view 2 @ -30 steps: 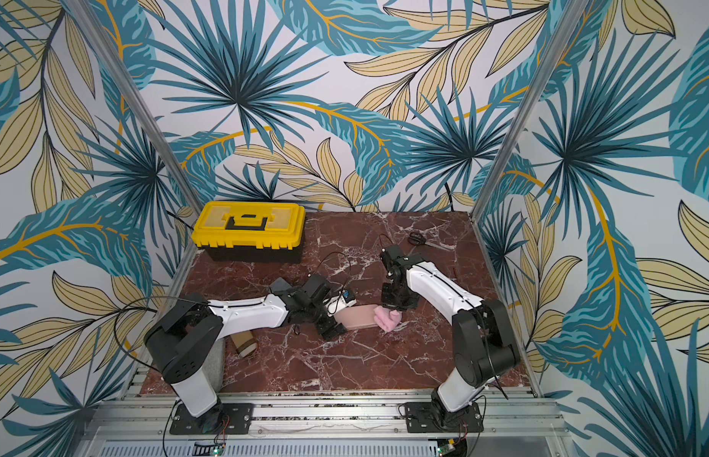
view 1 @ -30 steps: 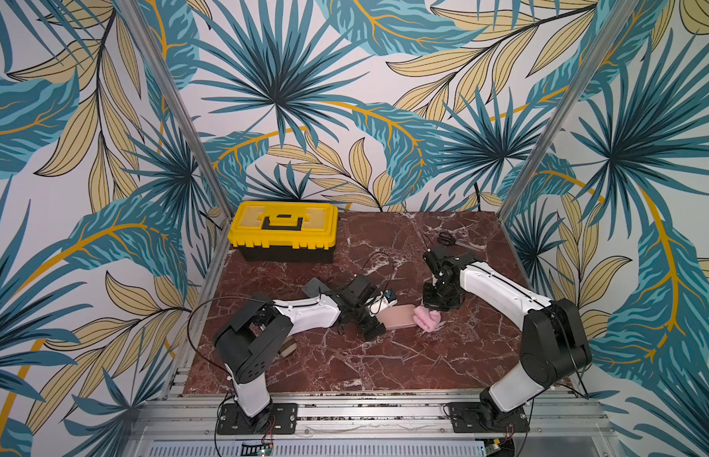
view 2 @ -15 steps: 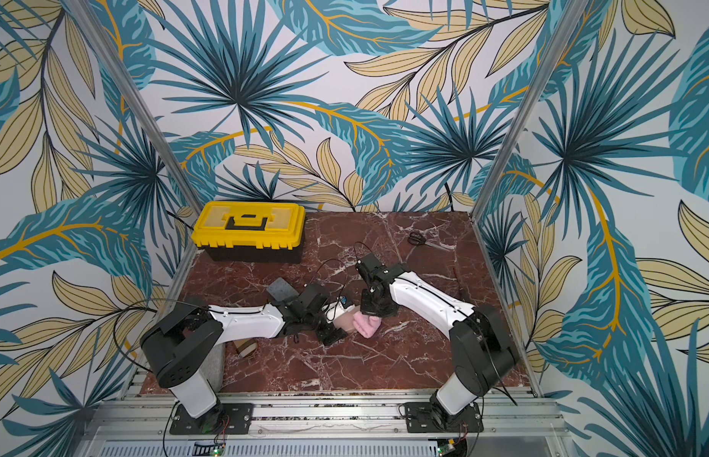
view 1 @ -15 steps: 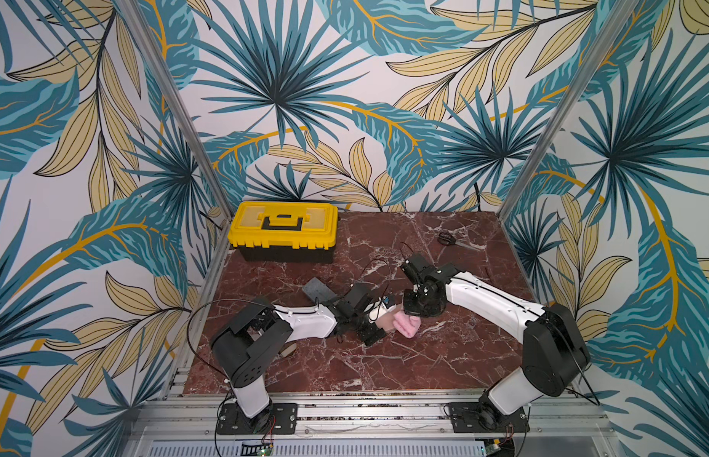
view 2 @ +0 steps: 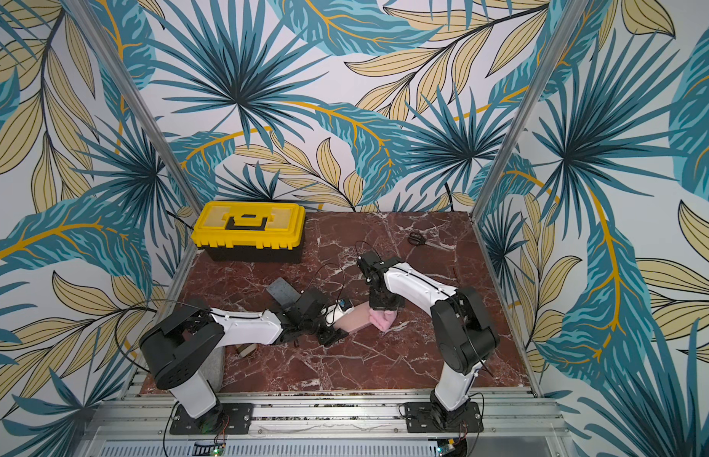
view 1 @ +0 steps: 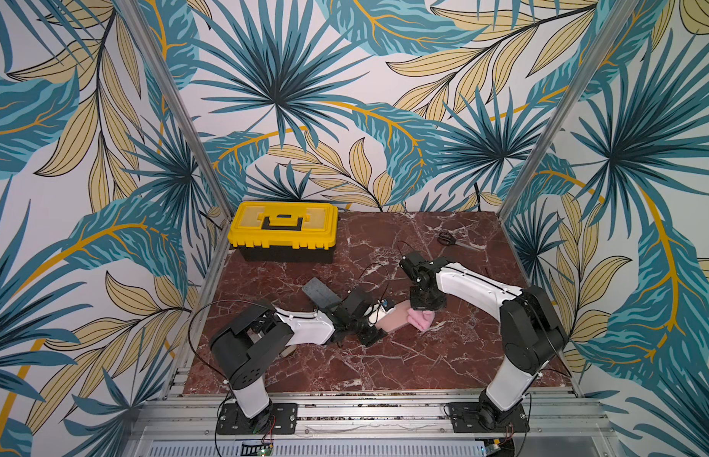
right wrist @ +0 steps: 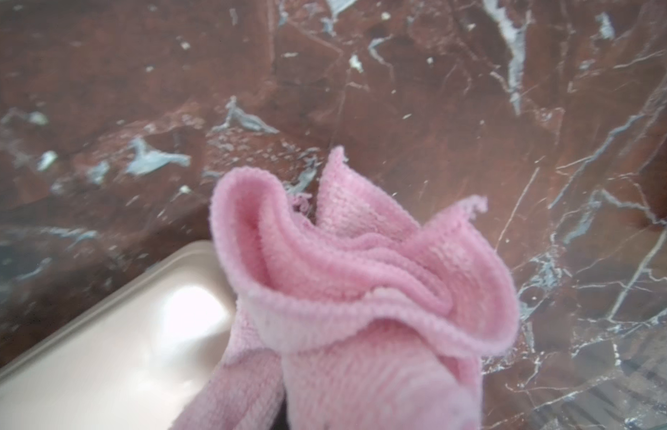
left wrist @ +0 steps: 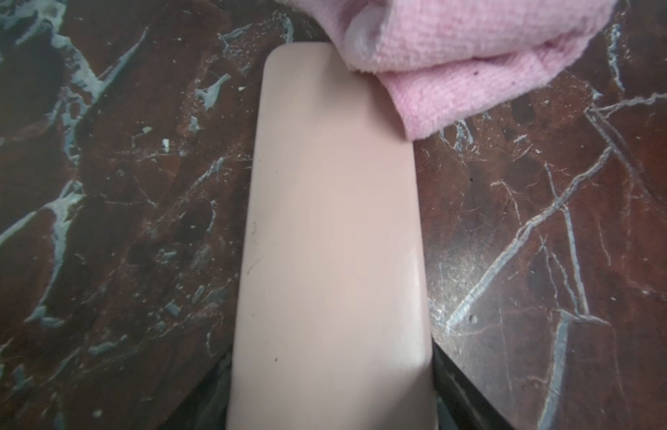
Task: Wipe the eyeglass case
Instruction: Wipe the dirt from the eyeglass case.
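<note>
Top views, both: pink cloth (view 1: 421,318) back at the far end of the eyeglass case (view 1: 392,322), after sitting nearer the left gripper (view 1: 375,326) half a second ago. Cloth pinched from above in the right gripper (view 1: 422,310), jaws pressed together. Case flat on the marble table (view 1: 345,368), about mid-table. Counted: 2 arms, 1 case, 1 cloth, 1 yellow toolbox (view 1: 283,225), 1 grey slab (view 1: 319,291), 1 pair of scissors (view 2: 418,238).

Left wrist view: case (left wrist: 335,242) lengthwise, dark jaws flanking its near end, squeezing it. Cloth (left wrist: 473,56) over 1 far corner.

Right wrist view: bunched cloth (right wrist: 361,298) overlapping the corner of the case (right wrist: 119,335).
</note>
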Available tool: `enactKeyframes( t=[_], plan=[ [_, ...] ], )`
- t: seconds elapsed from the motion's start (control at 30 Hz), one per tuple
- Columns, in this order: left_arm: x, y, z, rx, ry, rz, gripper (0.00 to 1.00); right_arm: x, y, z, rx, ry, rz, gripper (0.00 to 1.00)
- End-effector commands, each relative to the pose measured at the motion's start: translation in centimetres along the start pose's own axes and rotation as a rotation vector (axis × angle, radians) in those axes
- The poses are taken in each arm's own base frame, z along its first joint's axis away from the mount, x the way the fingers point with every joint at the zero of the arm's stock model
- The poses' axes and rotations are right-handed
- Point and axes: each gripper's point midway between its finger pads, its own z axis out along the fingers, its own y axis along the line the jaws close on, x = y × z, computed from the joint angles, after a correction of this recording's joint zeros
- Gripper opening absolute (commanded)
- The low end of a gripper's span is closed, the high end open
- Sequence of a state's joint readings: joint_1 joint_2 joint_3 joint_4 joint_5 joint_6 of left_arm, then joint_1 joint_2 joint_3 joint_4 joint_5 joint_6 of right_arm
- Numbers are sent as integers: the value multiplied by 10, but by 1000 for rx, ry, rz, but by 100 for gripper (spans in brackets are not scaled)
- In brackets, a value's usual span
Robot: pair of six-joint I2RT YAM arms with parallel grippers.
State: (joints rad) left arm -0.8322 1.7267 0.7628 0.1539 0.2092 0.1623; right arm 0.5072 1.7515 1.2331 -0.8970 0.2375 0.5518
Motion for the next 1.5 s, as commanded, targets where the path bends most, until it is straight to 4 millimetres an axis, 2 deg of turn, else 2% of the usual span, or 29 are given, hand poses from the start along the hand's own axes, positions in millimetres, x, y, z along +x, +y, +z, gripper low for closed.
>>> enactKeyframes(
  t=[0.0, 0.07, 0.13, 0.2, 0.27, 0.3, 0.37, 0.43, 0.47, 0.5, 0.53, 0.6, 0.7, 0.77, 0.83, 0.9, 0.93, 0.97, 1.03, 1.07, 1.13, 1.23, 1.37, 1.47],
  plan=[
    [2, -5, -2, -4, -16, -14, 51, 16, 48, -26, -241, 47, 5, 0],
    [1, -7, -2, -6, -24, -20, 51, 25, 80, -28, -396, 91, 67, 0],
    [1, -9, -1, -9, -26, -25, 50, 29, 100, -22, -507, 129, 130, 0],
    [3, -9, -1, -15, -23, -24, 50, 35, 98, -5, -505, 178, 160, 0],
    [5, -10, -2, -24, -15, -19, 50, 36, 70, 17, -415, 204, 173, 0],
    [6, -10, -2, -29, -14, -16, 50, 34, 48, 26, -343, 204, 181, 0],
    [7, -10, -3, -50, -19, -5, 49, 22, -8, 37, -88, 150, 128, 0],
    [8, -9, -4, -76, -25, 3, 47, 3, -46, 27, 158, 71, 10, 0],
    [9, -8, -4, -88, -27, 6, 47, -7, -53, 18, 222, 41, -38, 0],
    [8, -8, -4, -99, -29, 7, 47, -12, -49, 10, 216, 19, -63, 0],
    [9, -7, -5, -109, -30, 6, 47, -16, -35, 1, 152, -1, -74, 0],
    [8, -4, -6, -129, -41, 4, 46, -13, 4, -11, -61, 17, -45, 0],
    [4, -3, -9, -148, -61, 9, 42, -2, 74, -21, -423, 116, 59, 0],
    [3, -4, -10, -149, -65, 13, 41, 2, 101, -19, -527, 161, 87, 0],
    [4, -4, -10, -153, -62, 17, 39, 3, 101, -7, -525, 183, 92, 0],
    [7, -5, -9, -155, -57, 22, 37, -1, 61, 16, -325, 181, 63, 0],
    [8, -5, -9, -157, -55, 23, 36, -8, 30, 26, -166, 160, 30, 0],
    [10, -6, -9, -157, -54, 25, 35, -20, 2, 27, -14, 116, -12, 0],
    [14, -7, -7, -160, -47, 30, 33, -45, -25, 14, 151, 24, -70, 0],
    [16, -8, -5, -161, -39, 34, 31, -55, -24, 5, 155, -5, -82, 0],
    [18, -8, -3, -167, -29, 36, 30, -70, -7, -5, 91, -36, -89, 0],
    [19, -8, -1, -178, -23, 47, 29, -76, 25, 3, 56, -9, -132, 0],
    [14, -4, -2, -211, -29, 50, 28, -68, 56, 28, 78, 29, -177, 0],
    [12, -2, -2, -222, -32, 44, 27, -44, 80, 35, 46, 68, -215, 0]
  ],
)
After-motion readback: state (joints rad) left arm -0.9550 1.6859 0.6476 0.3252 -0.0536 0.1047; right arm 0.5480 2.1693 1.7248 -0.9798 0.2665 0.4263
